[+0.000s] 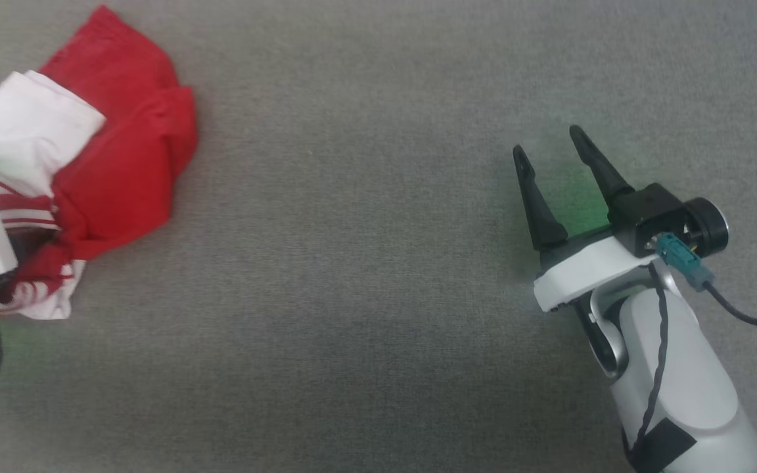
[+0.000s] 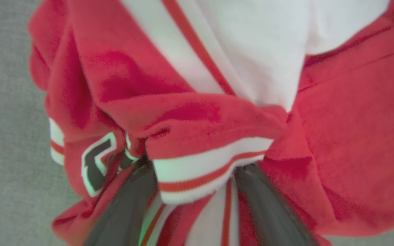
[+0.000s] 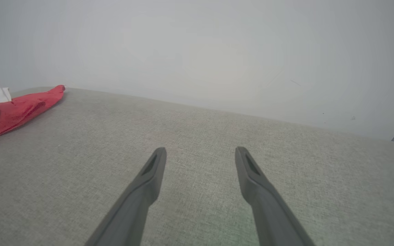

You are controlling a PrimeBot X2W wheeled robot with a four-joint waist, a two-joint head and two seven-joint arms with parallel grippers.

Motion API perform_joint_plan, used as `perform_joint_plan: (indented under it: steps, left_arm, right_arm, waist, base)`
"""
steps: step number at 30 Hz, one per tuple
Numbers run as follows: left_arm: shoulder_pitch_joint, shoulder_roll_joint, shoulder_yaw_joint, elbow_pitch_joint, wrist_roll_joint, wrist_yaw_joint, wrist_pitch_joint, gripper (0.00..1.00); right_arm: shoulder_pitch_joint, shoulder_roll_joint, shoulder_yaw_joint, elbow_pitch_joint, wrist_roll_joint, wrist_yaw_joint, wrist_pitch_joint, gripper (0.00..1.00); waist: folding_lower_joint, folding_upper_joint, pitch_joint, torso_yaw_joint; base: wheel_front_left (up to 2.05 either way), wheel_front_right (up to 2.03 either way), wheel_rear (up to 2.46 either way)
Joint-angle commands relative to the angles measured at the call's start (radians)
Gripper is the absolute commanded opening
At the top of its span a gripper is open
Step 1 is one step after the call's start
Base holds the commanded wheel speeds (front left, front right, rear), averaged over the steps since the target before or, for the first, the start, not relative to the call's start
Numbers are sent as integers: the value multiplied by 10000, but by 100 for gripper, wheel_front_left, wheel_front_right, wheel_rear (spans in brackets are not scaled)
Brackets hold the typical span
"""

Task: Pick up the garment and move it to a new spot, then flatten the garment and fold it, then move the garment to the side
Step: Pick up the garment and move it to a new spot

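Left wrist view sits close on the garment [image 2: 337,136], a blurred red bunch; its striped trim [image 2: 204,171] hides the tips of the left gripper [image 2: 197,171], whose fingers [image 2: 125,205] stand wide with cloth between them, and the emblem [image 2: 96,164] is half folded under. In the head view the heap lies at 9 o'clock, cut by the frame edge, on the grey woven surface [image 1: 352,295]; the right gripper [image 1: 549,148], at 3 o'clock, is spread wide, holding nothing. A pale wall [image 3: 197,51] rises beyond the surface.
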Motion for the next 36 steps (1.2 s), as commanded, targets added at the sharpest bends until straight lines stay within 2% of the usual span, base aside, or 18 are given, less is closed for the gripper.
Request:
perform_joint_plan:
  steps: [1, 2, 3, 4, 5, 8, 13, 19, 25, 31, 36]
  left_arm:
    - [372, -631, -303, 83, -127, -23, 93, 93]
    - [376, -611, -352, 56, -250, -23, -25, 53]
    - [387, -600, -412, 63, -344, -23, -123, 24]
    - [418, -599, -517, 80, -365, -23, -206, 4]
    - [454, -571, -635, 83, -326, -23, -312, 0]
    - [446, -414, -848, 23, -379, -34, -802, 0]
    - [49, 278, -1367, -299, 161, -21, -3148, 0]
    - [-201, 198, -2212, -933, 495, -21, -4621, 0]
    - [-436, 317, -3427, -2816, 205, -21, -4763, 0]
    - [-1096, 509, -4424, -5083, -243, -21, -4433, 0]
    - [-2052, 31, -5317, -6293, -316, -21, -4149, 0]
  right_arm:
    - [-140, 25, 27, -60, -68, 1, -56, 100]
    - [-147, 22, 18, -101, -55, 1, -57, 100]
    - [-158, 22, 21, -140, -27, 1, -56, 100]
    - [-177, 24, 30, -167, -12, 1, -56, 100]
    - [-187, 29, 48, -191, 2, 1, -56, 100]
    - [-137, 26, 85, -141, 55, 1, -56, 100]
    - [257, 21, 0, 39, 359, 1, -56, 100]
    - [871, 12, -366, 89, 689, -1, -56, 100]
    - [1527, 13, -904, -82, 1093, 1, -56, 100]
    - [1876, 23, -1169, -380, 1457, 1, -56, 100]
    - [1854, 25, -1246, -636, 1862, 1, -54, 100]
  waist:
    - [0, -1, 260, -183]
    - [0, -1, 285, -184]
    - [0, -1, 287, -180]
    - [0, -1, 255, -164]
    - [0, -1, 196, -142]
    - [0, -1, -124, -63]
    - [0, -1, -1132, -19]
    - [0, -1, -2059, -191]
    - [0, -1, -2615, -784]
    - [0, -1, -2491, -1700]
    - [0, -1, -2039, -2530]
  base:
    - [0, 0, 0]
    - [0, 0, 0]
    - [0, 0, 0]
    - [0, 0, 0]
    - [0, 0, 0]
    - [0, 0, 0]
    - [0, 0, 0]
    - [0, 0, 0]
    - [0, 0, 0]
    - [0, 0, 0]
    - [0, 0, 0]
